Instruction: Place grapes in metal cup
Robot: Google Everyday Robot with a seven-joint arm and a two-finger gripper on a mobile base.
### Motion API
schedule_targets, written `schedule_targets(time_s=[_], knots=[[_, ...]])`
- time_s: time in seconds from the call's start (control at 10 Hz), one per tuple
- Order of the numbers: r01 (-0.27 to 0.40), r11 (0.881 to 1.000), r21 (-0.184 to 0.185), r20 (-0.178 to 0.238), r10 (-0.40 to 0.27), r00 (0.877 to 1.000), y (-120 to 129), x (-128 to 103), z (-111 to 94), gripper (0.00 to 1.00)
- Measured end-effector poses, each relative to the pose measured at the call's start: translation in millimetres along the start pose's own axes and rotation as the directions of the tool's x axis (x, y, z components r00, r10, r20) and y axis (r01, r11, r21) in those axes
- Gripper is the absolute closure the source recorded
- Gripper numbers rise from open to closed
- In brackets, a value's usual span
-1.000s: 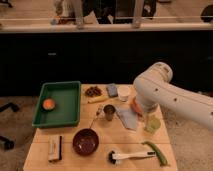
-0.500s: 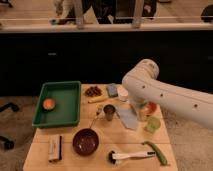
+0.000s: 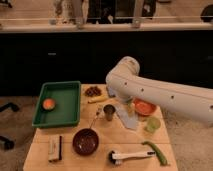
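Near the back edge of the table (image 3: 117,137), a bit left of the middle: grapes (image 3: 92,91), lying on the wood, touched by nothing. Just in front and to the right of them, a yellow piece (image 3: 97,99), too blurred to name surely. Further toward the middle: metal cup (image 3: 109,111), upright, dark inside, apart from grapes. Beside cup on the right, a grey flat packet (image 3: 125,116).

Above the table, between grapes and orange bowl (image 3: 144,106): gripper (image 3: 120,98), low under the white arm (image 3: 160,95), dark and hard to make out. Jaws apart, holding nothing.

Near the right edge, in front of orange bowl: green cup (image 3: 152,124). Along the left edge: green tray (image 3: 62,114) with an orange round thing (image 3: 48,104) inside.

Toward the front edge: dark red bowl (image 3: 85,141), brush (image 3: 131,156) with white handle, long green vegetable (image 3: 157,152). At the front left corner: a black and white flat object (image 3: 55,148).
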Motion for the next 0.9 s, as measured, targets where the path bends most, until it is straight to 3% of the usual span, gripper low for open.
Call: schedule_targets(time_s=[0.7, 0.9], knots=[[0.019, 1.0, -0.004, 0.006, -0.019, 1.0, 0.1, -2.4, -0.1, 0.2], [-0.007, 1.0, 0.015, 0.016, 0.007, 1.0, -1.6, -2.0, -0.6, 0.2]])
